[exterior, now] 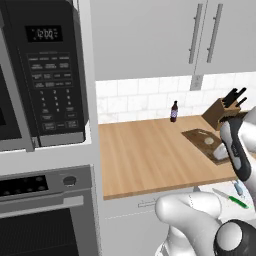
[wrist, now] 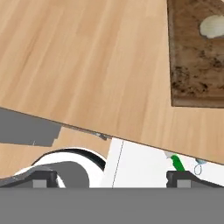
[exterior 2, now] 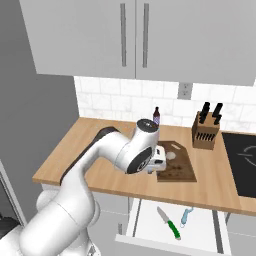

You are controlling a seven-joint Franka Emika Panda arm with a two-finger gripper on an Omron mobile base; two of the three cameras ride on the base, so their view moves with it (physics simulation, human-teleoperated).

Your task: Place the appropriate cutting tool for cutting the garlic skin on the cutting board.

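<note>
On the far left stands a black microwave (exterior: 47, 75) with a glossy keypad, above a steel-fronted oven (exterior: 45, 210). To its right runs the light wooden countertop (exterior: 145, 155), smooth and pale-grained, backed by white tile. A small dark bottle (exterior: 174, 111) stands upright at the far edge near the wall.

Further right lies the cutting board (exterior 2: 175, 162), a flat dark brown rectangle with a mottled grain and a short handle end, and on it rests the garlic (exterior 2: 171, 155), a small pale rounded bulb. The gripper (wrist: 111, 177) hangs over the near edge of the counter just left of the board, its jaws spread wide and holding nothing.

Below the counter's near edge an open white drawer (exterior 2: 145, 220) holds the cutting tool (exterior 2: 169, 223), a slim knife with a bright green handle and short silver blade, lying flat beside a blue-handled tool (exterior 2: 186, 216). At the far right a wooden knife block (exterior 2: 205, 131) bristles with black handles.

The knife looks light and rigid; its smooth blade seems slippery and thin, so the thicker green handle is probably the better place to pinch, across its width.
</note>
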